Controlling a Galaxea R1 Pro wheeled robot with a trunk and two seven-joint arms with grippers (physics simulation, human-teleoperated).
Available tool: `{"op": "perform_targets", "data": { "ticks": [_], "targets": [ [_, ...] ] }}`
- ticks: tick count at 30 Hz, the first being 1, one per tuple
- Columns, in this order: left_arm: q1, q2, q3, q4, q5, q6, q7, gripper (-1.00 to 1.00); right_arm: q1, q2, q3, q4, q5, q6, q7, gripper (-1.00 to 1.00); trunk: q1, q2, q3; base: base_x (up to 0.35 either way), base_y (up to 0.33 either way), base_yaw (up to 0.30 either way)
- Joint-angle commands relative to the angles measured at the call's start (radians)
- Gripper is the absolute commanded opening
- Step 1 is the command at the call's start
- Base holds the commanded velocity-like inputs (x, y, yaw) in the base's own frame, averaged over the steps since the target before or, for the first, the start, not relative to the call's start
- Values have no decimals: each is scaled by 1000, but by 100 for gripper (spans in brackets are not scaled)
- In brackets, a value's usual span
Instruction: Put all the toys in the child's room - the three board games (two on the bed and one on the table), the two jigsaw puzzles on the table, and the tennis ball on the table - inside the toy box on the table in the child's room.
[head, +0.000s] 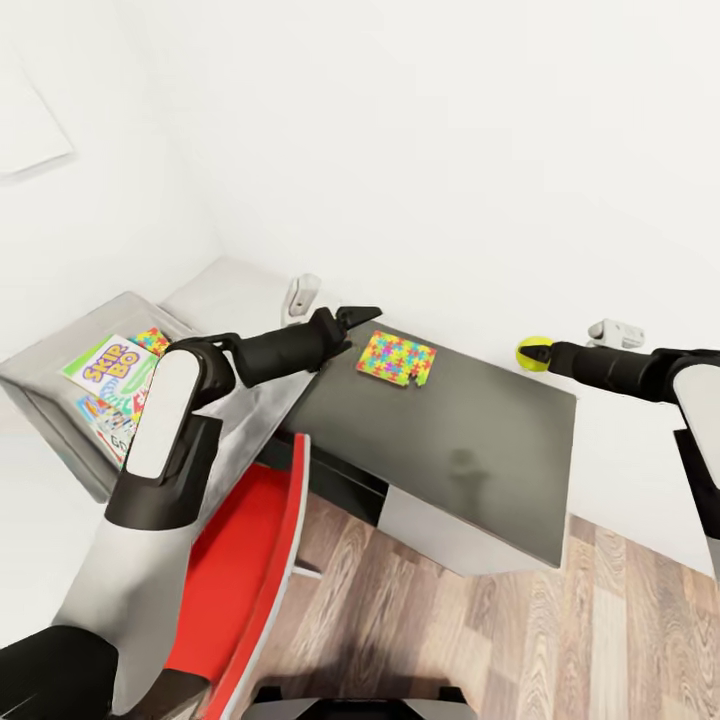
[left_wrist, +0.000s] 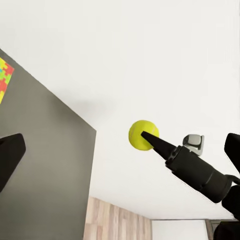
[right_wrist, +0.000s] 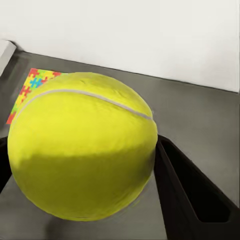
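The yellow tennis ball (head: 533, 353) hangs just past the far right corner of the dark grey table wing (head: 480, 440), with my right gripper (head: 540, 355) shut on it. In the right wrist view the tennis ball (right_wrist: 82, 150) sits between the black fingers (right_wrist: 190, 195); the tennis ball (left_wrist: 142, 135) also shows in the left wrist view. One jigsaw puzzle (head: 397, 358) lies flat on the wing. My left gripper (head: 358, 316) hovers open just left of it, holding nothing. At the left, the grey toy box (head: 45, 425) holds the SKIP-BO game (head: 105, 368), a blue game (head: 95, 410) and a second puzzle (head: 152, 340).
A red chair (head: 250, 560) stands close in front of me, against the table's near edge. Wood floor (head: 480, 640) lies below the wing, with a white drawer front (head: 450, 535) under it. Two small white fixtures (head: 302, 295) (head: 615, 330) sit on my arms, one by each gripper.
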Motion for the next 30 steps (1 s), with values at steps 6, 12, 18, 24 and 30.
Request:
{"op": "perform_targets", "data": {
  "ticks": [6,12,18,24,30],
  "targets": [
    [-6,1,2,0,12,2,11,100,-12,-2,2,-2,-22,1,-14,-100,1,-2,4,0,0,244],
    [-8,1,3,0,13,2,11,100,-25,-2,2,-2,-25,1,-8,-100,1,-2,10,0,0,248],
    [-9,3,4,0,13,2,11,100,-31,-2,2,-2,-26,1,35,-100,1,-2,15,0,0,253],
    [-7,3,3,0,18,2,8,100,-36,-2,2,-2,-27,1,76,-100,1,-2,21,0,0,259],
    [-6,0,3,0,21,0,10,100,-45,1,2,-2,-27,1,90,-100,1,-2,26,0,0,262]
  ]
}}
